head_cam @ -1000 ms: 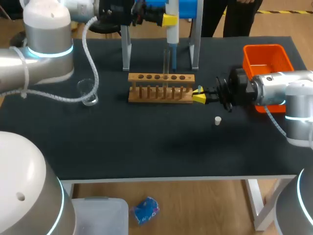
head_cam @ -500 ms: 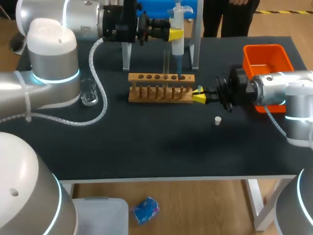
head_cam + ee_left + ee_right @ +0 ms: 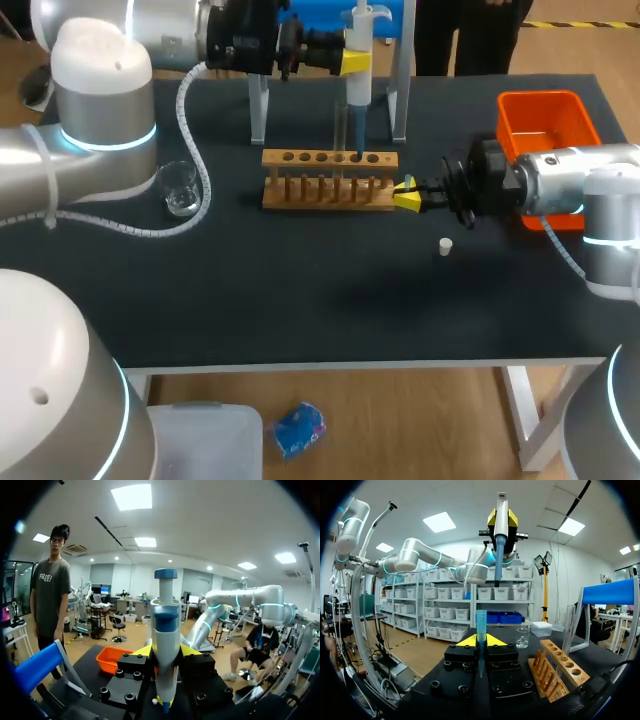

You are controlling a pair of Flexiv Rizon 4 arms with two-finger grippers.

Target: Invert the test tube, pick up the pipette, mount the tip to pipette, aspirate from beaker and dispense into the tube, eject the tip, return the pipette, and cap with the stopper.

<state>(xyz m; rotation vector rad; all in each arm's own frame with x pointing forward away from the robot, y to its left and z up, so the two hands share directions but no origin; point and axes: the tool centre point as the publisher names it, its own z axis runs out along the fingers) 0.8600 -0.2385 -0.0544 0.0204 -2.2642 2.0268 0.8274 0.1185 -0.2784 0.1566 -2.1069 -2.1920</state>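
My left gripper point(image 3: 351, 62) is shut on the white and blue pipette point(image 3: 357, 85), which hangs upright over the right part of the wooden rack point(image 3: 330, 181). In the left wrist view the pipette point(image 3: 165, 645) stands between the fingers of that gripper point(image 3: 165, 654). A clear test tube point(image 3: 340, 135) stands upright in the rack. At the rack's right end my right gripper point(image 3: 407, 193) is shut on a blue pipette tip point(image 3: 481, 622), held upright below the pipette point(image 3: 499, 540). The glass beaker point(image 3: 180, 187) is at the left and the white stopper point(image 3: 445, 246) lies in front of the right gripper.
An orange bin point(image 3: 545, 120) sits at the table's back right, behind my right arm. The blue pipette stand point(image 3: 392, 40) rises behind the rack on clear legs. From the right wrist, the rack point(image 3: 559, 669) and beaker point(image 3: 522, 637) lie beside and beyond the gripper point(image 3: 480, 641).
My left arm has only slightly moved the pipette over the rack's right part, then shifted it slightly left. The right arm has stayed still.
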